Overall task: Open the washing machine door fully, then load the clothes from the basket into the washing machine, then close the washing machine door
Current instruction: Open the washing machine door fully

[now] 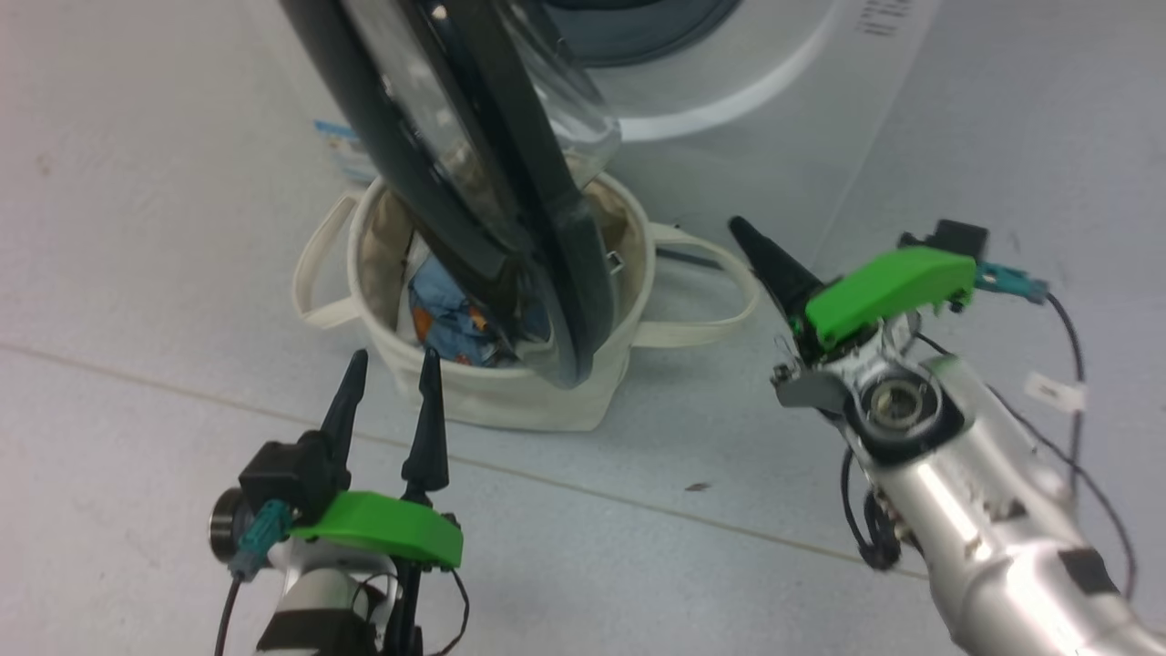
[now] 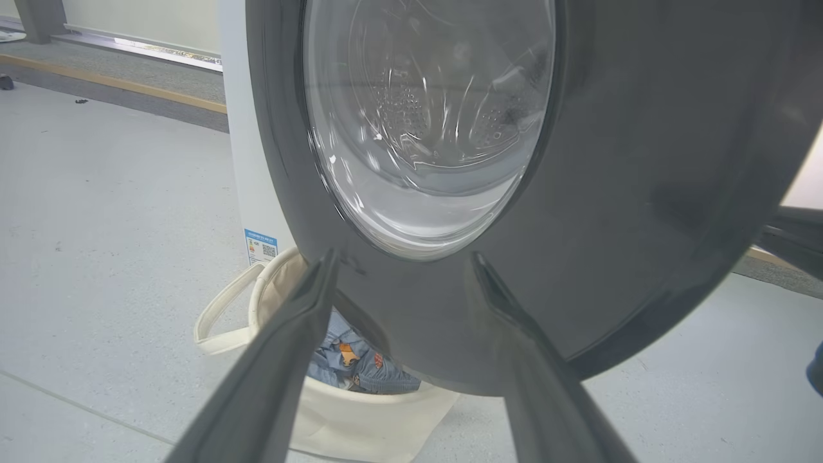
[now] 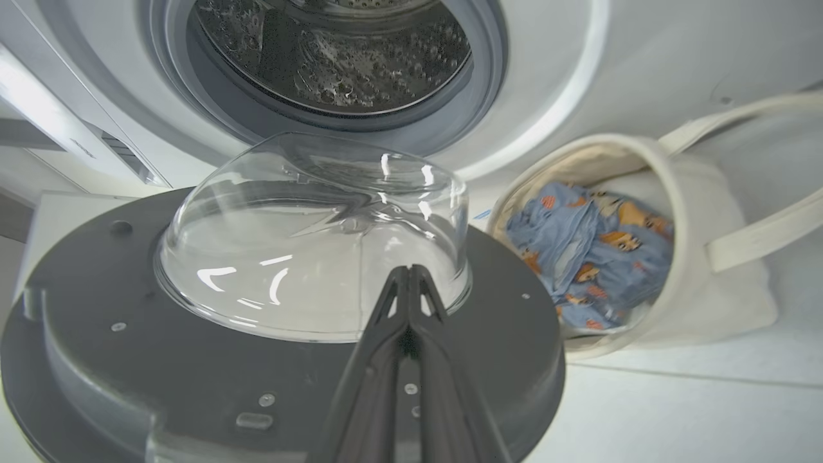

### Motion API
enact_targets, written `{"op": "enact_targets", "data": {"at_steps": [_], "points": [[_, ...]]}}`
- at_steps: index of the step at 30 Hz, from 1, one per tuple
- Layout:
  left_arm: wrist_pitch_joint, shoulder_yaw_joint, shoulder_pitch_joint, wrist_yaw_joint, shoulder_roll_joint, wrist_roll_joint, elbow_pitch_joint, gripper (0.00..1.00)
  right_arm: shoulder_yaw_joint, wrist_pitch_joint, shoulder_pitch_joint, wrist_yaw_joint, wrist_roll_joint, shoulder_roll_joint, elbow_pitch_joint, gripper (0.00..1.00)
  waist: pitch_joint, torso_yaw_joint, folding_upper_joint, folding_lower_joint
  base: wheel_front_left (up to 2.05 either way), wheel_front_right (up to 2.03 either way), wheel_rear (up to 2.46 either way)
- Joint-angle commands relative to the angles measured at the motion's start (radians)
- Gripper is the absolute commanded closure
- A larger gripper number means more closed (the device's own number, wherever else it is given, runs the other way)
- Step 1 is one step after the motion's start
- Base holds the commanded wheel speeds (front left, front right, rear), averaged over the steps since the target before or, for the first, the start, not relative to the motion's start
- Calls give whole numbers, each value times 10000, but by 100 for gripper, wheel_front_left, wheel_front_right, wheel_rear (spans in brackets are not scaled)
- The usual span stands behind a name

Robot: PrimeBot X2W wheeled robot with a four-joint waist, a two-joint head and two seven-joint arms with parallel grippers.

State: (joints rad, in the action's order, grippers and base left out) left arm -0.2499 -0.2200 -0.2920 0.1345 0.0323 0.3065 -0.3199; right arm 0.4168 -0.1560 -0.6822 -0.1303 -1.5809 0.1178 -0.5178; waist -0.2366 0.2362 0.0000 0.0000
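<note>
The washing machine door stands swung out, edge-on, over the cream basket. The light-blue printed clothes lie inside the basket, partly hidden by the door. My left gripper is open just in front of the basket, its fingers pointing at the door's glossy outer face without touching it. My right gripper is shut and empty to the right of the basket, its tips close to the door's clear glass bowl. The washing machine shows its open drum.
The basket's long loop handles stick out above the grey floor at both sides. A floor seam runs across in front of the basket. The machine's white side with a blue sticker stands behind the basket.
</note>
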Motion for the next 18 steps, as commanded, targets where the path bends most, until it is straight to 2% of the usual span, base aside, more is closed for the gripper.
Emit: {"op": "enact_targets", "data": {"at_steps": [1,3,7,10,18], "points": [[-118,364,13,-26,179,-104,266,0,228,341,214,-4,422,2,394,100,252,-250,0,0,0,0,0],[-118,432,91,-62,179,-151,262,0,611,1542,475,-4,1593,329,789,100,459,-438,0,0,0,0,0],[-118,603,354,-135,179,-271,221,0,1298,3637,1013,-4,3222,945,1172,100,926,-806,0,0,0,0,0],[-118,782,587,-183,179,-381,228,0,1494,4134,1412,-4,4473,1268,1213,100,1211,-1093,0,0,0,0,0],[-118,1087,976,-353,179,-608,314,0,-1035,4174,3404,-4,9483,758,3054,100,1629,-1607,0,0,0,0,0]]}}
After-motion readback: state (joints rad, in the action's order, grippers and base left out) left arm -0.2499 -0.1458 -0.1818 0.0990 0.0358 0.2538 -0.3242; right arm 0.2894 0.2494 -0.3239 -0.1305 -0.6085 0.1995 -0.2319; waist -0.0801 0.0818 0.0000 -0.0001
